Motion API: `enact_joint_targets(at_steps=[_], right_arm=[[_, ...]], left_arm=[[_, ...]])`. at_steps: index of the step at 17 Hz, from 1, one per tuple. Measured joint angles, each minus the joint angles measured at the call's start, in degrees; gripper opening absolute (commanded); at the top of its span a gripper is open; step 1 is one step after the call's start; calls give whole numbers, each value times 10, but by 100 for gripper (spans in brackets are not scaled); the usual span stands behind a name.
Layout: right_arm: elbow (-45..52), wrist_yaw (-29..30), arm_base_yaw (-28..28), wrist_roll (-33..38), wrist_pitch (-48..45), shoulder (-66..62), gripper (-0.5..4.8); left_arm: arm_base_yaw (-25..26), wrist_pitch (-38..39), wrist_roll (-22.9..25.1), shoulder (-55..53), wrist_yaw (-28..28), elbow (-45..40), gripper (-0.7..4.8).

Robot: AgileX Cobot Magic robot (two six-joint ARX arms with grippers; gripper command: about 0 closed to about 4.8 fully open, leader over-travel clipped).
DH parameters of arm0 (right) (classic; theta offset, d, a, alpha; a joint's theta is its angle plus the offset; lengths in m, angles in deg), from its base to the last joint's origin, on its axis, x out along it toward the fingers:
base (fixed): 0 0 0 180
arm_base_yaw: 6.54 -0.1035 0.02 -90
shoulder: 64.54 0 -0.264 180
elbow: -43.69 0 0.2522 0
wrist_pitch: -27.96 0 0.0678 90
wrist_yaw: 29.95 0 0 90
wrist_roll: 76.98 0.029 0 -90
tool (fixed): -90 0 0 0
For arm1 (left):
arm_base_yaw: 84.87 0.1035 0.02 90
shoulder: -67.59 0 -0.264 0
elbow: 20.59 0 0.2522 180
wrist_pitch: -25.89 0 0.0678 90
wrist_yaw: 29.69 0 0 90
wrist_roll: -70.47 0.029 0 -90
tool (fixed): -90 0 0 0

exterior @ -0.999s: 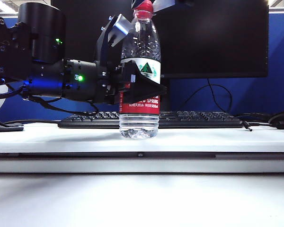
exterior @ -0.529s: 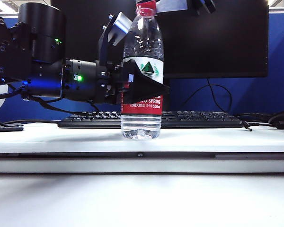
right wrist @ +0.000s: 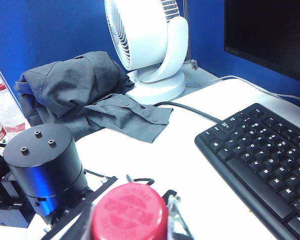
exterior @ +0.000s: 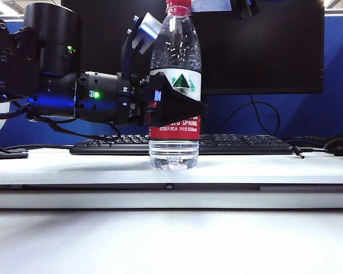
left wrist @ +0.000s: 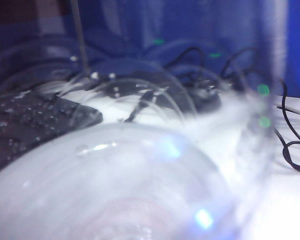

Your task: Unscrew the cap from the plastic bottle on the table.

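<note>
**A:** The left gripper [exterior: 174,105], reaching in level from the left of the exterior view, clamps the bottle [exterior: 175,85] at its label, one black finger across the front of it. Why there?

**B:** Judging by the task, to brace it. With the body pinned mid-height, the bottle should not spin when the cap [exterior: 178,7] is twisted. The jaws sit about a bottle's width apart, pressed on the plastic. The left wrist view is filled by the blurred clear wall of the bottle [left wrist: 125,185], which fits a close hold.

**A:** And the right gripper?

**B:** It is at the cap, right above the bottle. In the right wrist view, the red cap [right wrist: 129,212] sits between the fingers of the right gripper [right wrist: 130,215], metal showing just beside it on either side. It looks pinched; I cannot be sure how firm the contact is. In the exterior view only a scrap of that gripper shows beside the cap at the frame's top.

**A:** Where does the bottle stand?

**B:** Upright on the table [exterior: 274,165], just in front of the keyboard [exterior: 240,144], cap on the neck.
</note>
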Motion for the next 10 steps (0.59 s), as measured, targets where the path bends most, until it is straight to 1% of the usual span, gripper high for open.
enact_joint_targets(at_steps=[1, 2, 3, 4, 6, 7, 8, 10], right_arm=[[0, -13, -1, 3, 0, 1, 231], [0, -31, -3, 10, 12, 5, 234], [7, -53, -4, 20, 51, 8, 235], [13, -59, -3, 30, 60, 10, 249], [10, -124, -13, 48, 77, 47, 249], [10, -155, -20, 52, 79, 55, 259], [12, -186, -33, 55, 84, 63, 284], [11, -248, -73, 57, 83, 81, 285]], left_arm=[[0, 0, 0, 0, 0, 0, 269], [0, -1, 1, 0, 1, 0, 269], [-1, -1, 1, 0, 0, 0, 269], [-2, 0, 0, 0, 9, 0, 269], [-3, -3, 3, 0, 47, 1, 269], [-3, -4, 5, 0, 64, 2, 269], [-2, -4, 5, 0, 75, 2, 269], [-2, -5, 8, 0, 89, 2, 269]])
